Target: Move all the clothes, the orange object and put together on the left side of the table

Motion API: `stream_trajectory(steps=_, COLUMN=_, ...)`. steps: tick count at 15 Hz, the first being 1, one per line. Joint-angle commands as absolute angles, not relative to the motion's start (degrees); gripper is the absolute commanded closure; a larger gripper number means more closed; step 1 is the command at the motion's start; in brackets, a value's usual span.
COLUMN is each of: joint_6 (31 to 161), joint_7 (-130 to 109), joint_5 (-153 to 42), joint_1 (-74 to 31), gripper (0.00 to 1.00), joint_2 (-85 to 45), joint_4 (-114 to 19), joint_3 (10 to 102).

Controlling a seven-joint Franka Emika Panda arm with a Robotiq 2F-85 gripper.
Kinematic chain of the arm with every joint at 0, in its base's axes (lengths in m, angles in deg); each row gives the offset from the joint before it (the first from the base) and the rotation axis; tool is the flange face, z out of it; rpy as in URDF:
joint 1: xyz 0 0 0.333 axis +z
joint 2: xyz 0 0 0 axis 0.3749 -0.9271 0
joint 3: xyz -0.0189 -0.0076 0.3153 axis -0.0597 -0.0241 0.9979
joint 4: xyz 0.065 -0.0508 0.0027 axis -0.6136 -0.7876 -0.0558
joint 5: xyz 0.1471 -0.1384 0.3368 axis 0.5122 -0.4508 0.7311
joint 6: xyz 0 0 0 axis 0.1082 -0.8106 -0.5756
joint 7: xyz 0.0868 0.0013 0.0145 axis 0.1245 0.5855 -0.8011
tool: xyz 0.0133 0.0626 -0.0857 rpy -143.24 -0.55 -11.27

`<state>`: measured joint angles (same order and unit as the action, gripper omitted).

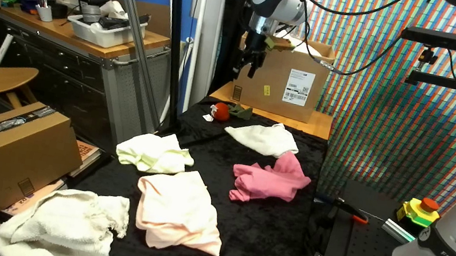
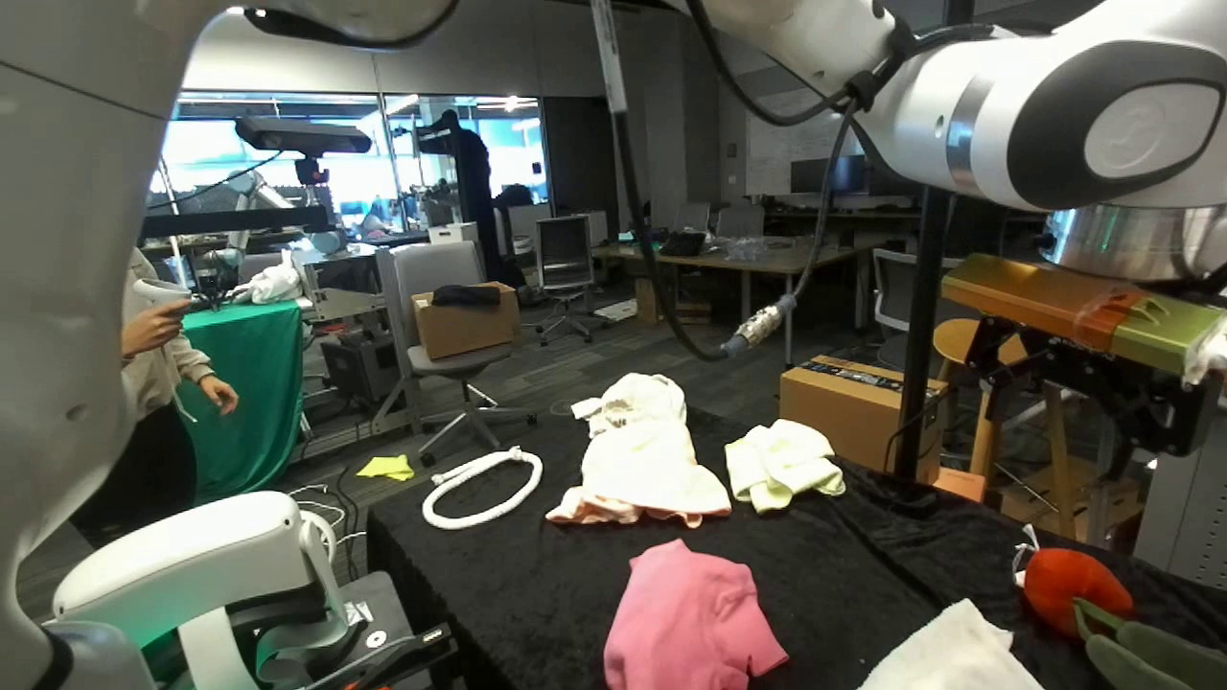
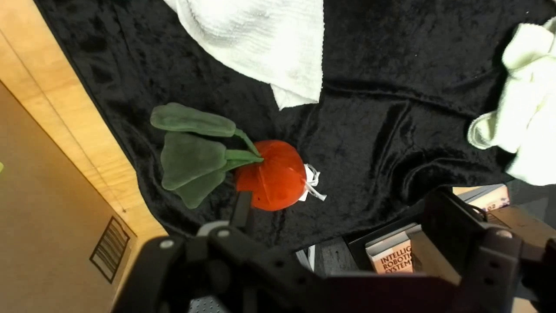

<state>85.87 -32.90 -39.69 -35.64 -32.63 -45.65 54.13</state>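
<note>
Orange toy vegetable (image 3: 276, 176): It is lying on the table (image 1: 263, 239), close to the corner where the box-side edge and the book-side edge are meeting.
Gripper (image 3: 343, 206): It is hanging above the table with its jaws standing wide apart, and it is holding nothing.
Green leaves (image 3: 193, 156) and white tag (image 3: 309, 184): I am guessing the toy is going first. Lining up over its round middle, going straight down and squeezing softly should be working better than pinching these floppy bits.
Tall cardboard box (image 1: 279, 79): It is standing just past its edge, so a wide swing may be bumping it.
Books (image 3: 393, 261): They are sitting past their edge, and pushing that way may be making the toy fall.
White cloth (image 1: 265, 139) and pink cloth (image 1: 270, 178): White is lying by the box-side edge, pink by the robot-side edge.
Yellow cloth (image 1: 155, 153): It is resting by the book-side edge.
Peach cloth (image 1: 178, 211) and cream towel (image 1: 70, 226): They are lying toward the edge across from the tall box, which I am taking as the left side.
Bare middle of the table: It is showing between yellow and pink, so carrying the toy above it is looking good.
</note>
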Motion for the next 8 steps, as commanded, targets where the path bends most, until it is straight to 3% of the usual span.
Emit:
stream_trajectory(steps=1, joint_6=86.1, joint_7=-32.1, joint_5=-39.3, joint_1=-37.5, gripper=0.00, joint_2=-40.5, joint_4=-35.5, joint_3=56.1)
stream_trajectory(steps=8, joint_6=83.0, joint_7=-29.2, joint_5=-41.7, joint_1=-38.1, gripper=0.00, joint_2=-52.2, joint_4=-20.1, joint_3=56.8)
